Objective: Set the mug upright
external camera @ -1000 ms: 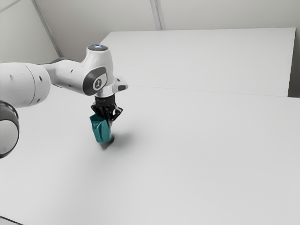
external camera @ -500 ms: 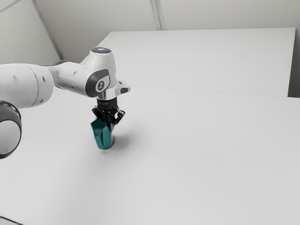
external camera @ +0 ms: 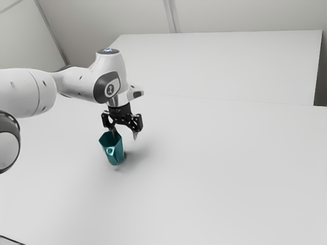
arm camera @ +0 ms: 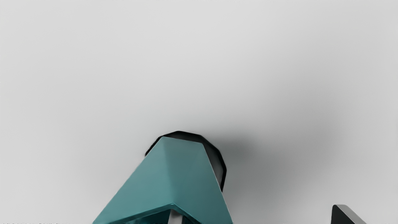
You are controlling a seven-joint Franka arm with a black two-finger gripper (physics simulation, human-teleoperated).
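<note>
Robot's arm (external camera: 30, 92) comes in from the ext. view's left, approx. horiz., reaching toward the right. There's a rounded joint w/ a dark band (external camera: 7, 145) at the left edge, on the near side of the pic. Arm slims down a bit b4 the wrist (external camera: 109, 76), which stands pretty much vert., bluish disc (external camera: 108, 51) on top, small white/grey bit (external camera: 135, 92) poking out to the right. Black gripper (external camera: 125, 136) hangs under it pointing down, def. open, fingers spread wide apart, one left, one right. Wrist cam has both tips too: a pale grey one (arm camera: 175, 217) and a dark one w/ a grey edge (arm camera: 345, 214), well apart.
</note>
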